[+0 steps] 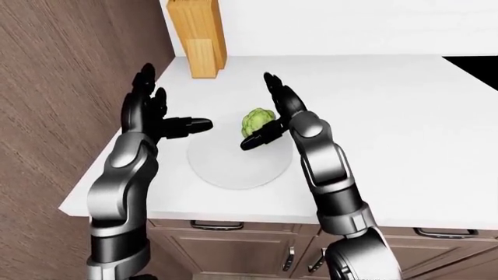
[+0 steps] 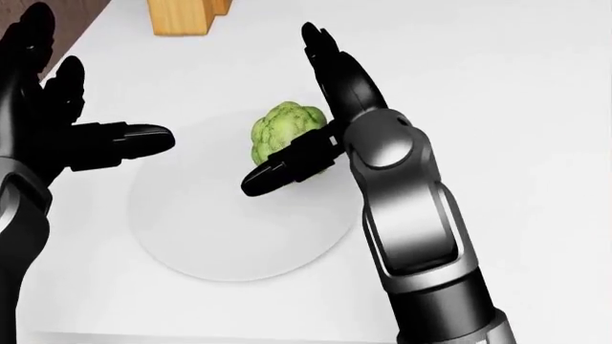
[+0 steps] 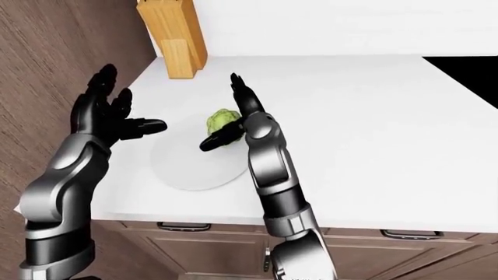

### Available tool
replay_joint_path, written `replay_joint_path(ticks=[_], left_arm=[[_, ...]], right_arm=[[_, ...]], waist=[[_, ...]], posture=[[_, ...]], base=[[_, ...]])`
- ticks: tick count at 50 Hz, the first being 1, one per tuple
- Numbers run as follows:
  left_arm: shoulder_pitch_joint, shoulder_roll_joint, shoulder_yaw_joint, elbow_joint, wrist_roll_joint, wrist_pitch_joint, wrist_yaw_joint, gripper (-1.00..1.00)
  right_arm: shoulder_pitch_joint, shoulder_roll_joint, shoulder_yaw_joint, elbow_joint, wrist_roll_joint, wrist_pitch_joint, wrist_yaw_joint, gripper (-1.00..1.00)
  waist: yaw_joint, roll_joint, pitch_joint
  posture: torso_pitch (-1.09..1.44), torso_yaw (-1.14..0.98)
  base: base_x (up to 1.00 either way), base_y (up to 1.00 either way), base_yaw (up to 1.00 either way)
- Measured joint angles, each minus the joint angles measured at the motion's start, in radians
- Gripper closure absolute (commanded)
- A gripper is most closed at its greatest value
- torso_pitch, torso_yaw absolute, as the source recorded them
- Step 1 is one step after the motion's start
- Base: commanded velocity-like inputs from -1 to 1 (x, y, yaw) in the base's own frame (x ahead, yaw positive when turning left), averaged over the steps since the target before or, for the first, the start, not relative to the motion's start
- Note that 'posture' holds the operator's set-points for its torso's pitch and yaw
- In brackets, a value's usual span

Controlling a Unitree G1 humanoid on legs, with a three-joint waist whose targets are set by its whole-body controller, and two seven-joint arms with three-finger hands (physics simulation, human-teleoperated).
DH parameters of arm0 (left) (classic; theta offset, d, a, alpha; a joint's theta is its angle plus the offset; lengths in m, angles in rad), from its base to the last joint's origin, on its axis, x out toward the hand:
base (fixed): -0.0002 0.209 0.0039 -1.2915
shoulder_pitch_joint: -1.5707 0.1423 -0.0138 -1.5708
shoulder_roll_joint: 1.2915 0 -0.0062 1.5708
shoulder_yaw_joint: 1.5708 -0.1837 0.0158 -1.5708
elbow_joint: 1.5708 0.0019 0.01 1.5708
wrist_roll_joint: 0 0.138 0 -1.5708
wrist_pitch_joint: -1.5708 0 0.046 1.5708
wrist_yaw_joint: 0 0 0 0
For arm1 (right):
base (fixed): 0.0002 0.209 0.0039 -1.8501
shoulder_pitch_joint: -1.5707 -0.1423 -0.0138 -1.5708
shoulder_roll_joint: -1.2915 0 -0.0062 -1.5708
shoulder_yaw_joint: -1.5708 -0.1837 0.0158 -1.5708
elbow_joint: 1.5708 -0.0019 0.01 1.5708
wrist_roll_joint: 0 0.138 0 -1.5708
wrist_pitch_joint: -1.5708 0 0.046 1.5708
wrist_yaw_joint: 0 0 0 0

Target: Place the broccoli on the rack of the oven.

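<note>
While the broccoli [image 2: 283, 130] sits on the white plate [image 2: 220, 236] on the table [image 2: 516, 107], the right hand [image 2: 321, 118] stands just beside it, fingers [image 2: 282, 168] spread wide and gripping nothing; the left hand [image 2: 57, 122] waits empty and open near the plate's left edge. This looks like the reaching step: next, the fingers must close round the broccoli before any carry; no oven shows
</note>
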Motion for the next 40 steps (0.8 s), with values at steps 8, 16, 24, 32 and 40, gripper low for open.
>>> replay_joint_path(ticks=[8,16,24,32,40], left_arm=[[-0.002,0.002,0.002,0.005,-0.003,-0.002,0.002,-1.00],[-0.003,0.003,0.002,0.004,-0.005,-0.002,0.003,-1.00],[-0.002,0.003,0.001,-0.006,-0.006,0.004,0.005,-1.00],[-0.004,0.004,0.002,-0.007,-0.006,0.008,0.006,-1.00],[-0.003,0.003,0.001,-0.003,-0.007,0.003,0.005,-1.00]], right_arm=[[-0.009,-0.004,-0.003,0.025,-0.008,-0.010,-0.001,-0.91],[-0.004,0.002,-0.001,0.037,-0.012,-0.026,-0.004,-0.87],[0.009,0.010,0.007,0.047,-0.022,-0.037,-0.003,-0.83],[0.008,0.010,0.006,0.076,-0.036,-0.058,-0.001,-0.83],[0.003,0.015,0.005,0.073,-0.040,-0.061,0.000,-0.80]], waist=[[-0.001,0.001,0.001],[0.000,0.001,0.000],[0.000,0.002,0.000],[-0.001,0.002,0.001],[0.000,0.002,-0.001]], posture=[[0.00,0.00],[0.00,0.00],[0.00,0.00],[0.00,0.00],[0.00,0.00]], base=[[0.00,0.00,0.00],[0.00,0.00,0.00],[0.00,0.00,0.00],[0.00,0.00,0.00],[0.00,0.00,0.00]])
